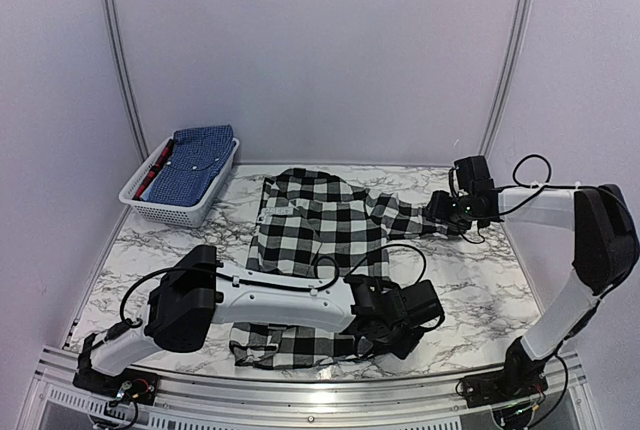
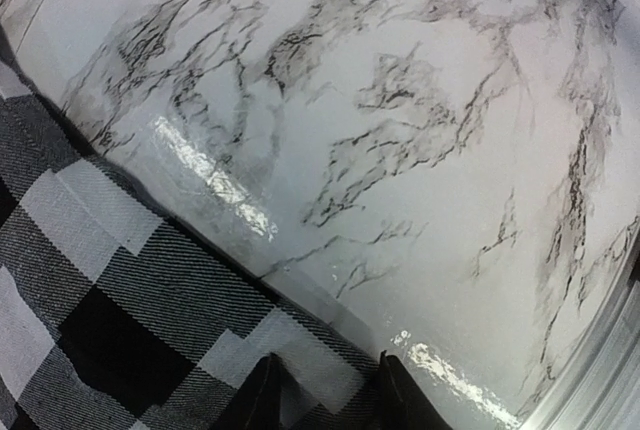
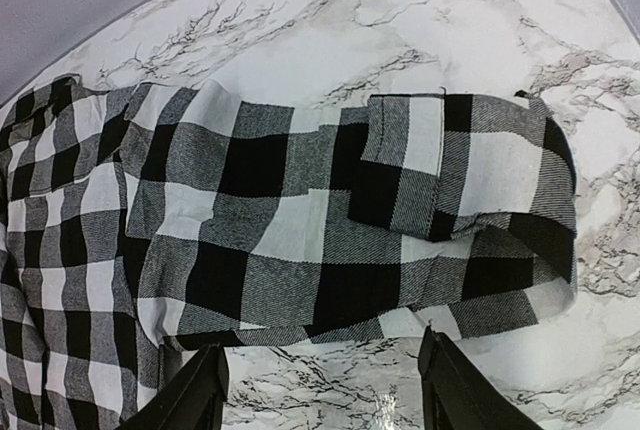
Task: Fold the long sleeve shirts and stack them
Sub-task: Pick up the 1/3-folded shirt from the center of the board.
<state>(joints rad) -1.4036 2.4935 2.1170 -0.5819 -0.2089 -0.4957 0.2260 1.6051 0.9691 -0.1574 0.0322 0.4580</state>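
**Checked shirt spread mid-table, an arm at each end**

The marble table [image 1: 480, 280] shows open surface to the right and front-left. The checked shirt [image 1: 310, 225] sprawls across the middle, its hem [image 2: 300, 350] near the front edge. A basket [image 1: 172, 213] at the far-left corner holds the blue shirt [image 1: 197, 158]. The right gripper [image 3: 322, 395] is partly open by the sleeve [image 3: 470, 190]. The left gripper [image 2: 328, 395] straddles the hem, and I cannot tell whether it is gripping.

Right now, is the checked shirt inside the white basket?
No, the checked shirt lies on the table; the basket holds a blue shirt.
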